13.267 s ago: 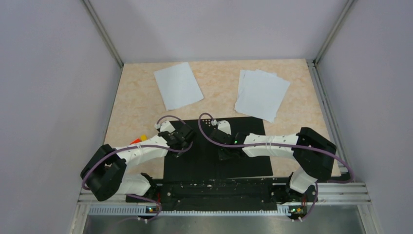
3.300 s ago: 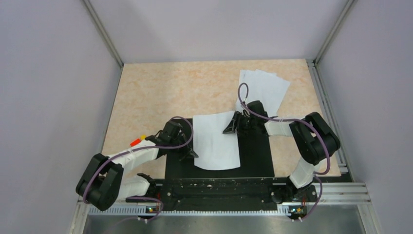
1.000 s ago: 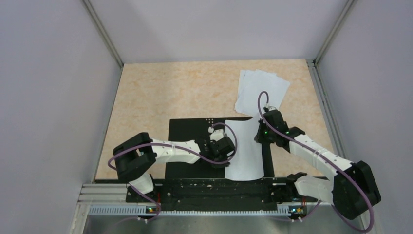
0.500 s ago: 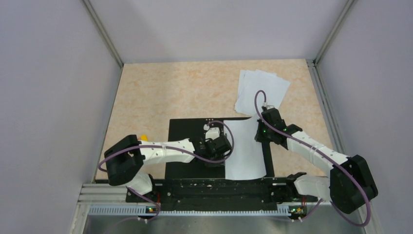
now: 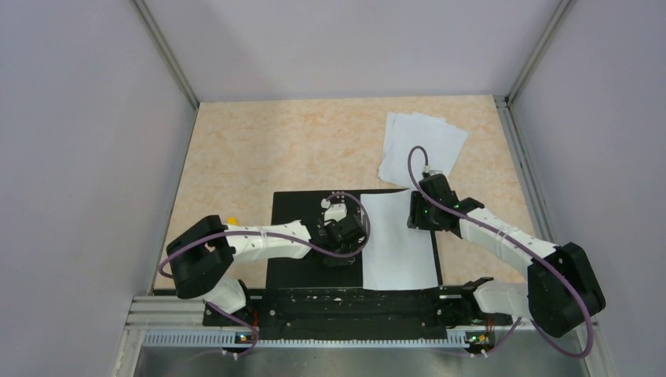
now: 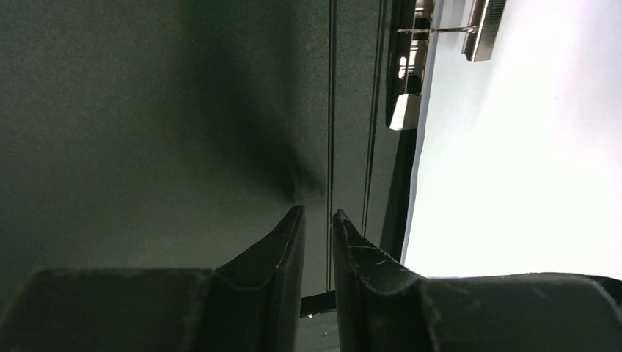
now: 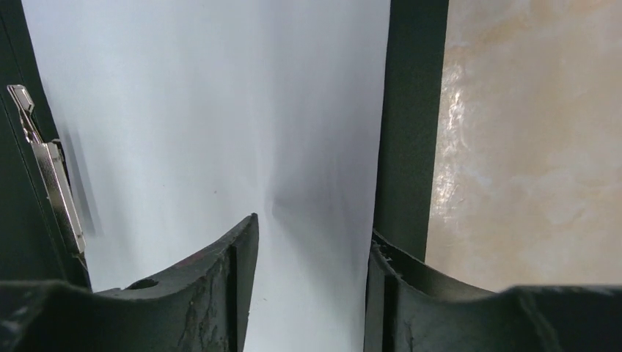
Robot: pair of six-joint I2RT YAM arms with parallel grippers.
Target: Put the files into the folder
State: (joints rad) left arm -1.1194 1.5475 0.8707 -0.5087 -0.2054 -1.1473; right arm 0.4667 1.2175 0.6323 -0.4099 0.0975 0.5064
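The folder (image 5: 310,236) lies open near the front of the table, black inner faces up. One white sheet of the files (image 5: 400,239) lies on its right half, beside the metal spine clip (image 7: 55,191), its right edge still bowed up. The other files (image 5: 424,145) sit in a loose stack at the back right. My left gripper (image 5: 342,232) hovers over the folder's left half near the spine. Its jaws (image 6: 317,214) stand a narrow gap apart with nothing between them. My right gripper (image 5: 420,214) is open (image 7: 314,227) just above the sheet's right edge, holding nothing.
A small yellow block (image 5: 231,221) peeks out behind the left arm, left of the folder. The beige tabletop (image 5: 259,149) stretches behind the folder. Grey walls close in both sides, and a metal rail (image 5: 353,302) runs along the front edge.
My right gripper has opened and let go of the sheet, which is still settling on the folder's right half. The left gripper slid a little left, off the sheet.
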